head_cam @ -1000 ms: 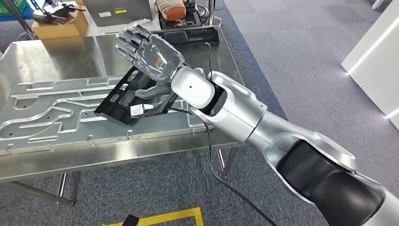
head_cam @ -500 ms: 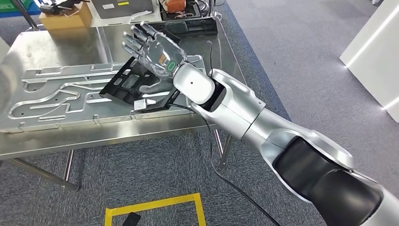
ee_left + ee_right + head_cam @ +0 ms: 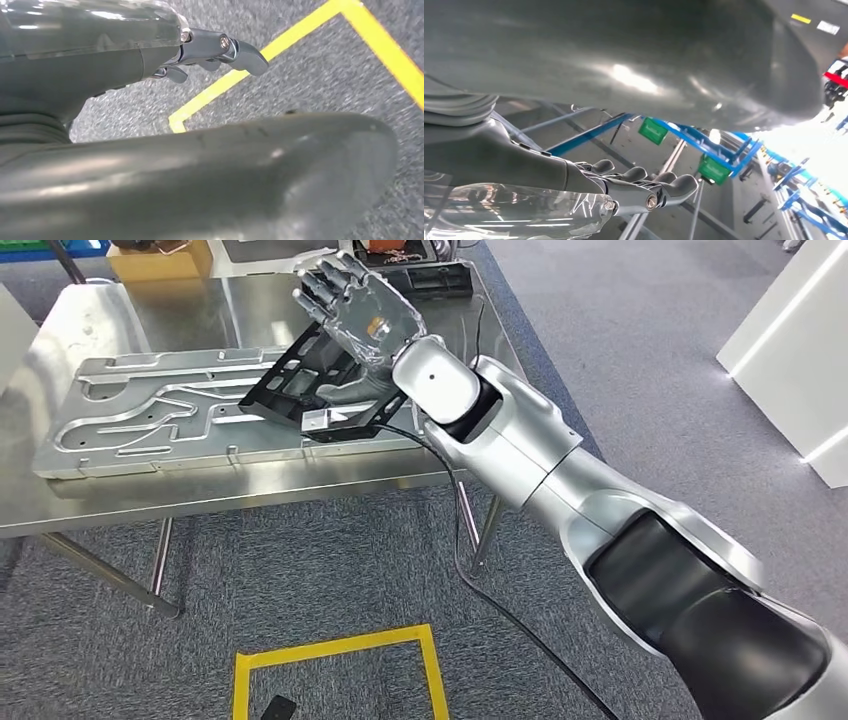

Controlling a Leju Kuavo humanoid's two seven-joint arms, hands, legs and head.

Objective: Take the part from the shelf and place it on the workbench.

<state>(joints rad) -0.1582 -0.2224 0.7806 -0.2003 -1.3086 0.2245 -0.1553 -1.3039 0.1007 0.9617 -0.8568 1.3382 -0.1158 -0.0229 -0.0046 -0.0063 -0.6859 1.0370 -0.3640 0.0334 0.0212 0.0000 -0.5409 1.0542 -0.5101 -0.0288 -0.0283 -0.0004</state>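
Head view | right hand (image 3: 362, 312) upper centre, fingers spread, holding black part (image 3: 312, 388) over workbench (image 3: 150, 495) | left hand (image 3: 210, 47) over floor, state unclear

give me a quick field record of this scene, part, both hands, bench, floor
part: black frame part held over the workbench, above a grey metal plate
right hand: right hand raised above the workbench, fingers extended and apart, holding the part
left hand: left hand hanging low over the carpet, holding nothing, fingers slightly bent
workbench: steel workbench
floor: grey carpet with yellow tape outline
task state: part not yet placed
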